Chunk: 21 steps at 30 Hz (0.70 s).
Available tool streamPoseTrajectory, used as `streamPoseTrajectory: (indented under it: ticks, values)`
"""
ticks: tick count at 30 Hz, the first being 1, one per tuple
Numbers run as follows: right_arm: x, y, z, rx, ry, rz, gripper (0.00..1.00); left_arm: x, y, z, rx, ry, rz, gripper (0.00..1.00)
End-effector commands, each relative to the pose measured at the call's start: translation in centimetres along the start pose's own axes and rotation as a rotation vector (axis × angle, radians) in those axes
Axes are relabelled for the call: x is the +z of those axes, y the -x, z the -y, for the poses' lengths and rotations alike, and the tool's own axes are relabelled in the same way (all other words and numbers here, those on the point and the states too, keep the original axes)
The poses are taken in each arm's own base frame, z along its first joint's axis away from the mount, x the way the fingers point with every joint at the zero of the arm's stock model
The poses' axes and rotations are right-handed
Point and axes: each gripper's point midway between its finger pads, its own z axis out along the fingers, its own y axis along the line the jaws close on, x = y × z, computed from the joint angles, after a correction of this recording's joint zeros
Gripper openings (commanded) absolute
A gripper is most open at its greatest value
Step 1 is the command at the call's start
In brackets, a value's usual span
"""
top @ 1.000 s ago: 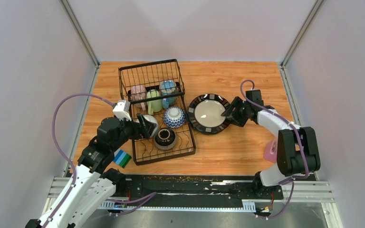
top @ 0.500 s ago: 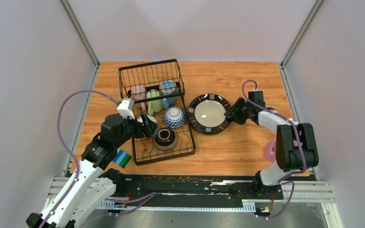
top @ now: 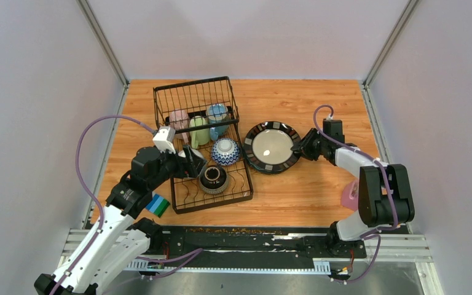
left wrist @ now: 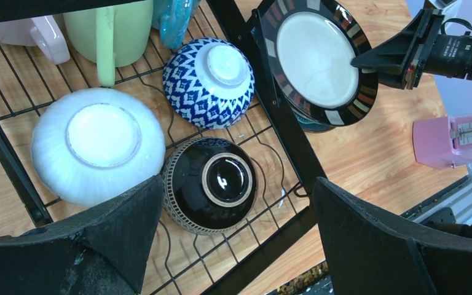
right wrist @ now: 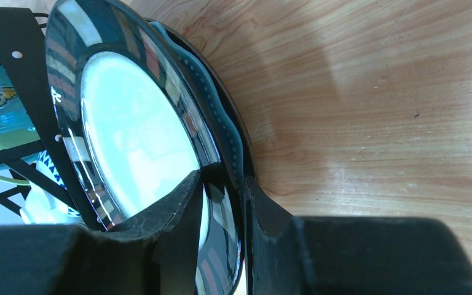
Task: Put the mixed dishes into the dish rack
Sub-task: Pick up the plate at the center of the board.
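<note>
My right gripper (right wrist: pixel 222 203) grasps the black-rimmed plate (top: pixel 271 146) by its edge. In the right wrist view, at the lower middle of the frame, one finger lies on the plate's cream face and the other sits under the rim. From overhead the plate is right of centre on the wooden table (top: pixel 319 104), just beside the right side of the dish rack (top: pixel 187 98). A teal plate (right wrist: pixel 221 126) lies directly beneath it, with its wavy edge showing past the black rim.

My left gripper (left wrist: pixel 236 184) hangs released, jaws spread wide, over the rack's lower tray at centre left of the overhead view. Between its fingers, in the left wrist view, three bowls rest upside down on the wires. The white bowl (left wrist: pixel 98 144) is at the left, the blue patterned bowl (left wrist: pixel 209 74) is above centre, and the dark bowl (left wrist: pixel 212 184) is at the lower middle, touching the white one.

In the taller basket section, toward the top of the frame, stand the pink mug (top: pixel 178 118), the green mug (top: pixel 199 130) and the blue mug (top: pixel 217 114).

A striped sponge (top: pixel 157 205) lies on the table outside the rack's lower left corner. A pink container (top: pixel 348 196) sits at the lower right.
</note>
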Motion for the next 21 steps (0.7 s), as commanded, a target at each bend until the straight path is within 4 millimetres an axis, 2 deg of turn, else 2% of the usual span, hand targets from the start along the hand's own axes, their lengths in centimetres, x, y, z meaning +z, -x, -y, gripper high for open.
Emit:
streamPoseTrajectory:
  ticks: [1, 11, 21]
  values:
    - [-0.7, 0.2, 0.6, -0.011, -0.02, 0.027, 0.24, -0.1, 1.4, 1.1, 0.027, -0.043, 0.046, 0.97]
    - [-1.2, 0.2, 0.3, -0.014, -0.002, 0.031, 0.17, -0.3, 1.1, 1.0, 0.019, -0.043, 0.038, 0.97]
    - [-2.1, 0.5, -0.1, -0.025, 0.01, 0.058, 0.06, -0.4, 1.0, 1.1, 0.019, -0.052, 0.035, 0.97]
